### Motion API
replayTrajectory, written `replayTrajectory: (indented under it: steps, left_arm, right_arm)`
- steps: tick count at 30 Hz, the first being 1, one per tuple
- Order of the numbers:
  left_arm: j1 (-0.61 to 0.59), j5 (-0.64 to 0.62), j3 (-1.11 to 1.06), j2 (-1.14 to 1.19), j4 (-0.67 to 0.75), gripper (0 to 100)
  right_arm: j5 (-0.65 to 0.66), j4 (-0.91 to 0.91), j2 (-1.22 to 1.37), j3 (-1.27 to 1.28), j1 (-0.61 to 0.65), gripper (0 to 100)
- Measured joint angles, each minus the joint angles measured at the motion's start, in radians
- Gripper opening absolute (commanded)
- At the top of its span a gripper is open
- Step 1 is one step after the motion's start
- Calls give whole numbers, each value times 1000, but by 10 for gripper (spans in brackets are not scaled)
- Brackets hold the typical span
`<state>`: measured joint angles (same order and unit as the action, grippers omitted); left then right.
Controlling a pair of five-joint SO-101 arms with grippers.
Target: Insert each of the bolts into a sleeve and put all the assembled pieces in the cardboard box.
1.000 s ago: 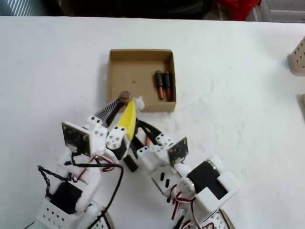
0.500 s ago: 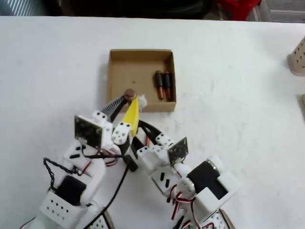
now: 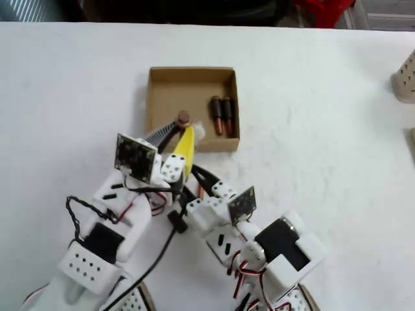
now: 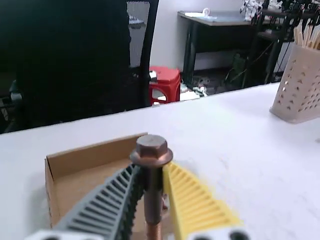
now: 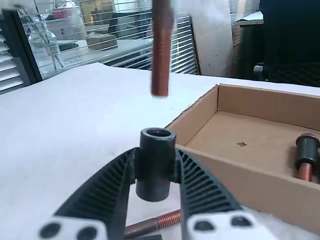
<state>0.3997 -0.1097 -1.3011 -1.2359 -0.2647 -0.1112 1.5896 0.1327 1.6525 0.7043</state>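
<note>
My left gripper (image 3: 182, 127), with one grey and one yellow finger, is shut on a copper bolt (image 3: 183, 118) held upright over the near edge of the cardboard box (image 3: 175, 91). The left wrist view shows the bolt's hex head (image 4: 151, 150) above the left gripper (image 4: 150, 180). My right gripper (image 5: 156, 172) is shut on an upright black sleeve (image 5: 156, 160), just before the box (image 5: 250, 125). The bolt's shaft (image 5: 161, 50) hangs above the sleeve's open top, a little apart from it. Two assembled pieces (image 3: 222, 115) lie in the box's right side.
A loose copper bolt (image 5: 152, 223) lies on the table under my right gripper. A beige perforated holder (image 3: 405, 78) stands at the table's right edge. The white table (image 3: 324, 129) is open to the left and right of the box.
My left arm has carried the bolt away from me, toward and over the box's near wall. The right arm has kept still with the sleeve.
</note>
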Motion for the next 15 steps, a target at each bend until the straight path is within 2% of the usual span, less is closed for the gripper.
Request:
replayTrajectory:
  steps: [5,15]
  left_arm:
    - [0,0,-57,0,69,21]
    - [0,-5,-112,-2,92,21]
  right_arm:
    - [0,0,0,0,0,16]
    - [0,0,0,0,0,16]
